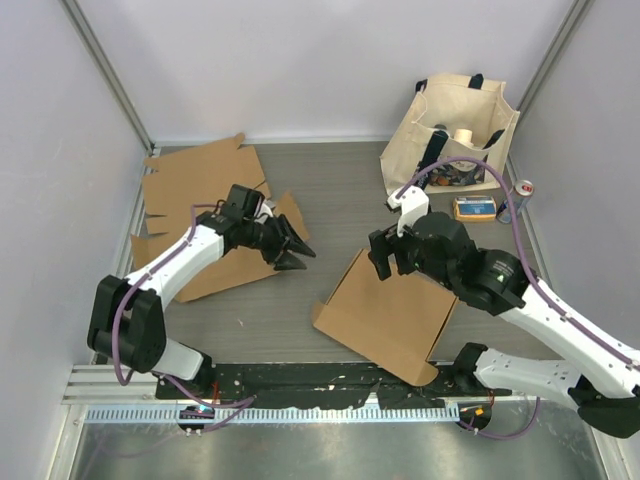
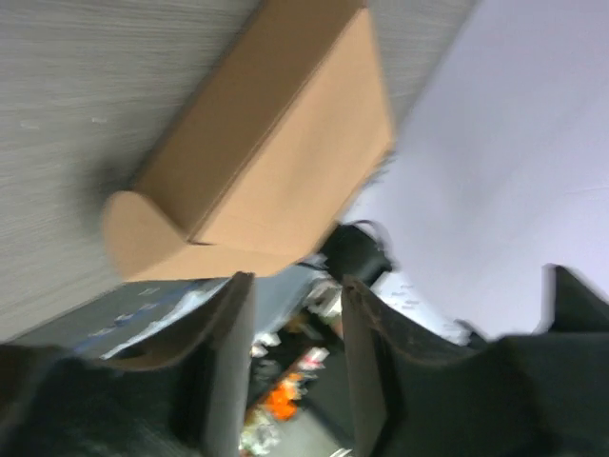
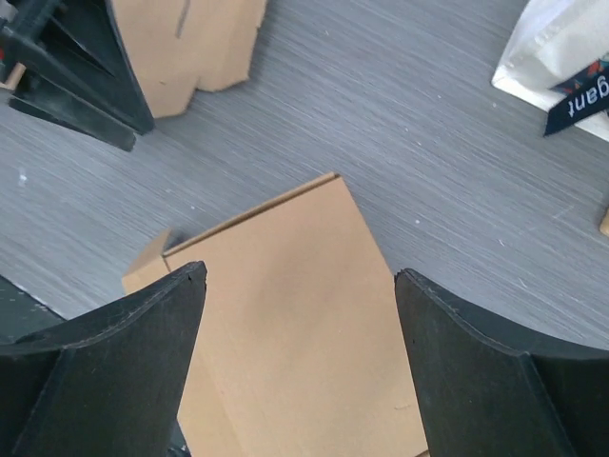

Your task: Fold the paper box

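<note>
The brown paper box (image 1: 385,320) lies closed and flat near the front middle of the table, one rounded flap end sticking out at its left. It also shows in the left wrist view (image 2: 276,152) and the right wrist view (image 3: 295,324). My right gripper (image 1: 385,255) hovers over the box's far edge, jaws wide open and empty (image 3: 300,276). My left gripper (image 1: 295,255) is open and empty (image 2: 295,286), to the left of the box and pointing at it, apart from it. It also shows in the right wrist view (image 3: 76,67).
Flat cardboard sheets (image 1: 200,190) lie at the back left under my left arm, also seen in the right wrist view (image 3: 190,38). A cream tote bag (image 1: 455,130) stands at the back right, with a can (image 1: 525,190) and a small orange box (image 1: 474,208) beside it.
</note>
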Motion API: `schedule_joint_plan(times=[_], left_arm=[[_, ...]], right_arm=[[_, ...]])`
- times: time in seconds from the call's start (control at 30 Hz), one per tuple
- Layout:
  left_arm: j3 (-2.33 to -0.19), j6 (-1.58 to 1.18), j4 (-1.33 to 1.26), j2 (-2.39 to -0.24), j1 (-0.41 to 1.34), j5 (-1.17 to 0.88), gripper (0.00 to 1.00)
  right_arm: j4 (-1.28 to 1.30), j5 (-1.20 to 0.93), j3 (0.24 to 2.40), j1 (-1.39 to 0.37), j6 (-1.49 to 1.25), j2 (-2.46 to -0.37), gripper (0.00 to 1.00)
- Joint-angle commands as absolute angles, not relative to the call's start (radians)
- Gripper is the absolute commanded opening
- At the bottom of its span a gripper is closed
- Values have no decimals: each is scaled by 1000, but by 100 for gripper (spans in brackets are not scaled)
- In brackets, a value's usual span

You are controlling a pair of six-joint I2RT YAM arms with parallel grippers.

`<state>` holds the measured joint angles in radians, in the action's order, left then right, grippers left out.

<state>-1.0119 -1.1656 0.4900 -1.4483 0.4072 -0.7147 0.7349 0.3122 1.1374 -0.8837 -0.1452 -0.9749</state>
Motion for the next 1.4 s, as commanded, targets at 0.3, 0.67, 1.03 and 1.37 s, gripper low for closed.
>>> schedule_joint_plan(times=[0.3,0.67,1.03,1.37], left_arm=[[-850,-856,510,-1138,396,-445,69],[-779,-882,227,-1231,515,-502,75],[-1110,-824,216,-1695,583,-664,77],[-1166,-801,241,-1784,595,-636,75]], right_arm=[[649,514,988,-1250,-366,-1110,86],[880,540,836,-629,-939,-895,93],[1037,333,701,-299,-1020,-759,88],[673,68,545,-276,-973,-738,80]])
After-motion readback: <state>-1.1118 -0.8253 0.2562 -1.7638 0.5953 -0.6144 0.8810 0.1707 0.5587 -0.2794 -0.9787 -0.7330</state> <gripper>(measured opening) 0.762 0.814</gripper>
